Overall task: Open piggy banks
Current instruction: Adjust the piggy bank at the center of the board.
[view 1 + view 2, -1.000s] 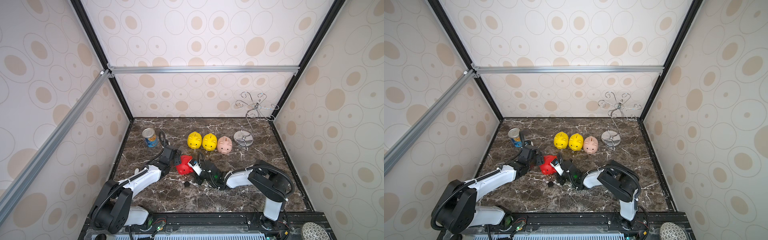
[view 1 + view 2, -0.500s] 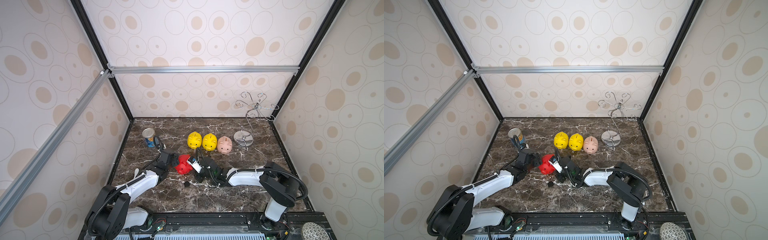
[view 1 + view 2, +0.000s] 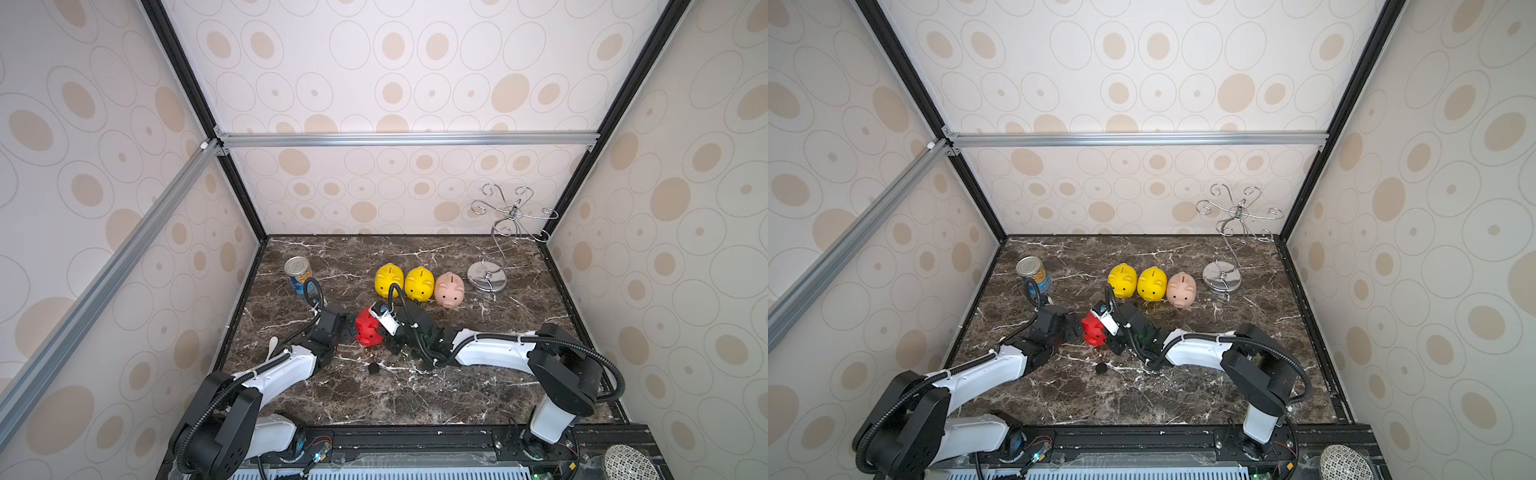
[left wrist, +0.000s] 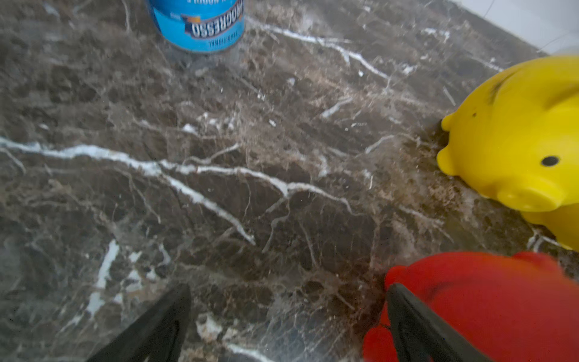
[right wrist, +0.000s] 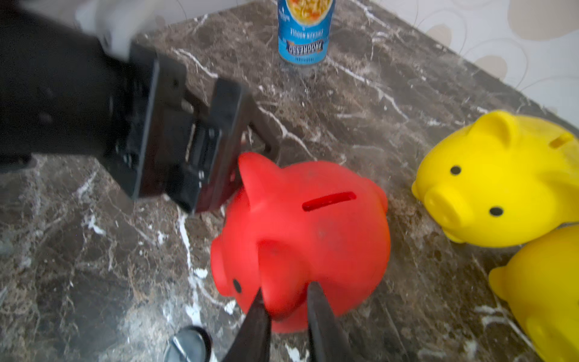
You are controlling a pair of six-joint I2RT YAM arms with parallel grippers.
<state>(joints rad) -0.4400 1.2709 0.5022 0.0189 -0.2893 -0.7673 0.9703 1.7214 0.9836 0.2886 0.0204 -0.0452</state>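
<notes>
Right gripper (image 5: pixel 285 290) on red pig (image 5: pixel 316 238) (ear)

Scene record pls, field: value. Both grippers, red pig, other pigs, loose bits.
left gripper: open, holding nothing, one finger beside the red piggy bank
right gripper: shut on the red piggy bank's ear
two yellow piggy banks: upright, side by side behind it
pale pink piggy bank: upright, next in that row
black plug: loose on the table, on the red one's near side
soup can: upright, apart from the pigs
</notes>
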